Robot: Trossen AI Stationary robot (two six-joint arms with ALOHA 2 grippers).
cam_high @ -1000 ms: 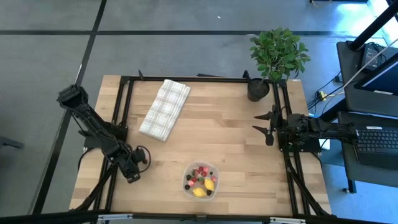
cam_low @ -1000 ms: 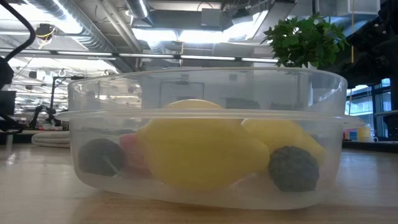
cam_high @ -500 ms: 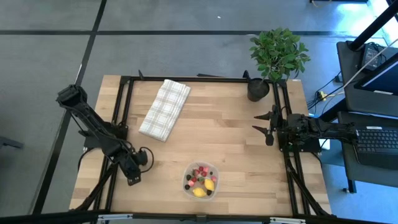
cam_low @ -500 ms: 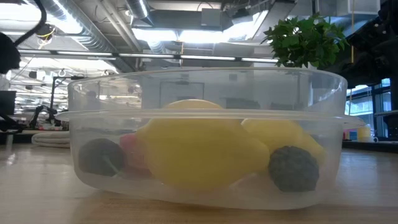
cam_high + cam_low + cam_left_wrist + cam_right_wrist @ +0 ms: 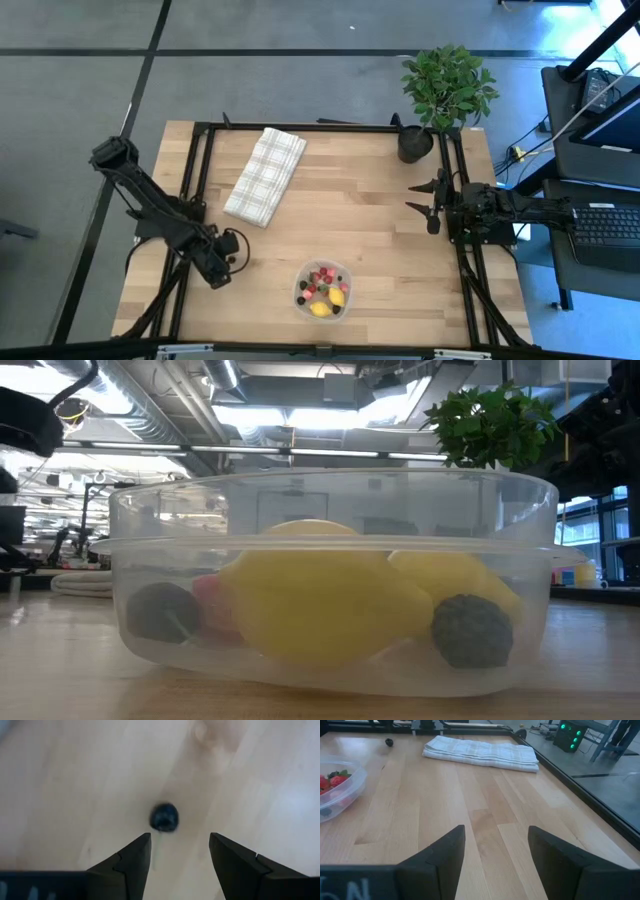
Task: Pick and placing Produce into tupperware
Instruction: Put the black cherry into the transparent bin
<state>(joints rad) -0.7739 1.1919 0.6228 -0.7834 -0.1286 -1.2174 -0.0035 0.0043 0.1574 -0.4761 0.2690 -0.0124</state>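
Left gripper [image 5: 236, 251]: it is hanging over the bare wood at about 8 o'clock on the table [image 5: 370, 215], jaws released and holding nothing. In the left wrist view the two fingers [image 5: 131, 860] are bracketing a gap with the dark berry just ahead of it, which reads as lining up for a grasp.

Dark berry [image 5: 164, 816]: one loose piece of produce is lying alone on the wood, apart from both fingers and not yet touched. The right wrist view is also showing it as a small dark dot [image 5: 389, 741] far across the table, well apart from the container.

Tupperware [image 5: 323, 288]: it is sitting at about 6 o'clock near the front edge, close to the left arm, probably so that carries stay short.

Produce inside [image 5: 320, 605]: two yellow lemon-like pieces, red and pink pieces and dark balls are resting in the clear bowl; most of the task looks done, with the stray berry apparently the last piece.

Right gripper [image 5: 428, 209]: it is waiting at about 3 o'clock, jaws spread and empty, pointing across the table and out of the left arm's way.

Checked cloth [image 5: 265, 175]: it is lying folded at about 11 o'clock, clear of the working area.

Potted plant [image 5: 445, 90]: it is standing at about 1 o'clock on the far corner, playing no part.
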